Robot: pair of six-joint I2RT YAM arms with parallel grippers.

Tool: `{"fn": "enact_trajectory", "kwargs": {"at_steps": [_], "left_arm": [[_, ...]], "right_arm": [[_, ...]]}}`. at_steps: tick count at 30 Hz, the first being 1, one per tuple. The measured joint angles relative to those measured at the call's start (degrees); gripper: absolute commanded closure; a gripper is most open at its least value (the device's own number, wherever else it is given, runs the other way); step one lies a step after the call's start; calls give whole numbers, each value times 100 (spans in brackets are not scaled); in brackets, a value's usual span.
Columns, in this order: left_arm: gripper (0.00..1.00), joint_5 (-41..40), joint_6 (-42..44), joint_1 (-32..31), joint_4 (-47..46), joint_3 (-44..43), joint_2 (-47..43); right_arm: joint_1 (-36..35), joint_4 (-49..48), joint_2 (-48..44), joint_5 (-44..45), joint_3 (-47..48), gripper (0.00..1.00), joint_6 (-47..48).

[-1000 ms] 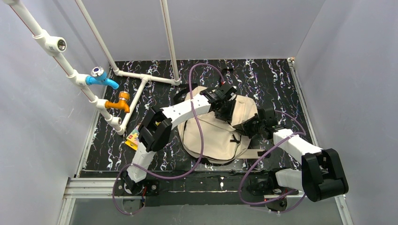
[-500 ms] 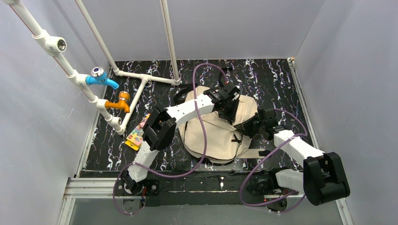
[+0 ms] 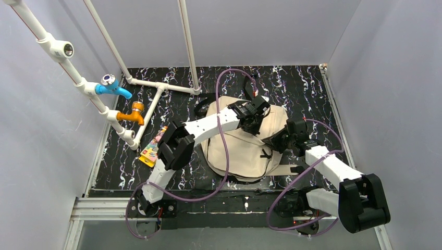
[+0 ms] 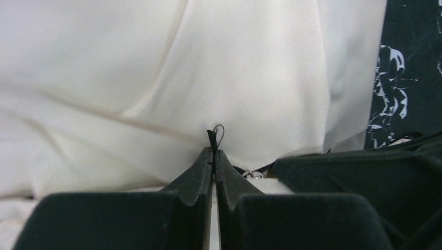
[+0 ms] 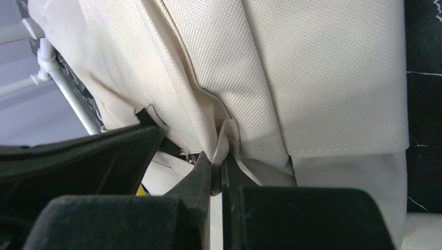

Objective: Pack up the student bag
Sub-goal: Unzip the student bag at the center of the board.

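The student bag (image 3: 242,151), a beige fabric backpack, lies flat in the middle of the black marbled table. My left gripper (image 3: 257,127) is over its far right part, shut on a thin black zipper pull (image 4: 211,136) that sticks out just past the fingertips (image 4: 202,161). Beige cloth (image 4: 156,78) fills the left wrist view. My right gripper (image 3: 273,141) is at the bag's right edge, shut on a pinched fold of beige fabric (image 5: 228,136) beside a seam. The two grippers stand close together.
A white pipe frame (image 3: 156,86) with a blue tap (image 3: 113,88) and an orange tap (image 3: 131,115) stands at the left. A colourful flat packet (image 3: 151,148) lies by the left arm. Purple cables (image 3: 224,151) drape over the bag. Black straps (image 3: 200,108) trail behind it.
My left arm has stayed in about the same spot over the bag and its gripper has shut on the zipper pull. The right gripper has kept its hold and shifted slightly.
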State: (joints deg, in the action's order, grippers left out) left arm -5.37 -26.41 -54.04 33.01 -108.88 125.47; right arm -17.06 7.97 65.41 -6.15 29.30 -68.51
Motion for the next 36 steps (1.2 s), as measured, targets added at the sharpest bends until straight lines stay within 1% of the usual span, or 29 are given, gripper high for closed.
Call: {"fn": "enact_trajectory", "kwargs": {"at_steps": [4, 7, 10, 15, 16, 17, 18, 19, 20, 21, 22, 23, 24, 27, 28, 29, 30, 31, 33, 35, 36], "left_arm": [[100, -863, 70, -155, -20, 420, -487], [100, -1469, 85, -155, -116, 824, -944], [100, -1849, 85, -122, -260, 1287, -1386], [100, -2127, 103, -37, -446, 1587, -1534], [100, -2155, 114, 11, -470, 1663, -1534], [100, -2188, 122, 55, -472, 1714, -1534], [100, -2190, 133, 120, -485, 1770, -1534], [100, -2190, 151, 184, -518, 1827, -1534], [100, -2188, 164, 229, -542, 1862, -1543], [100, -2181, 184, 282, -605, 1923, -1558], [100, -2173, 201, 321, -629, 1963, -1576], [100, -2157, 216, 352, -684, 2013, -1609], [100, -2133, 223, 369, -717, 2052, -1641], [100, -2090, 232, 382, -772, 2153, -1740], [100, -2059, 234, 393, -780, 2186, -1777], [100, -2039, 229, 402, -785, 2212, -1805], [100, -2020, 229, 409, -793, 2229, -1829], [100, -2002, 225, 415, -809, 2256, -1853], [100, -1974, 243, 424, -809, 2319, -1919], [100, -1937, 243, 450, -815, 2361, -1965], [100, -1902, 245, 468, -813, 2380, -1989]], "right_arm": [[-31, 15, -96, 120, 4, 99, 120], [-33, 11, -96, 184, -2, 99, 177], [-33, -50, -96, 184, -17, 99, 278], [-33, -223, -199, 195, -114, 99, 599], [-33, -223, -243, 197, -116, 91, 713], [-33, -227, -295, 208, -116, 77, 866], [-33, -236, -339, 219, -116, 69, 997], [-33, -240, -382, 223, -116, 66, 1141], [-33, -236, -424, 243, -116, 68, 1314], [-33, -234, -457, 273, -114, 73, 1440], [-33, -203, -490, 310, -94, 83, 1637], [-42, -166, -498, 323, -59, 97, 1788], [-90, -90, -494, 367, 15, 99, 1947], [-151, 20, -407, 442, 179, 99, 2315], [-151, 28, -343, 452, 221, 92, 2398], [-151, 28, -282, 452, 243, 76, 2470], [-157, 37, -223, 455, 260, 54, 2531], [-168, 85, -181, 457, 293, 39, 2551], [-199, 328, -118, 514, 446, 24, 2664], [-208, 765, -120, 592, 737, 16, 2881], [-210, 984, -120, 595, 911, 14, 2997]]}}
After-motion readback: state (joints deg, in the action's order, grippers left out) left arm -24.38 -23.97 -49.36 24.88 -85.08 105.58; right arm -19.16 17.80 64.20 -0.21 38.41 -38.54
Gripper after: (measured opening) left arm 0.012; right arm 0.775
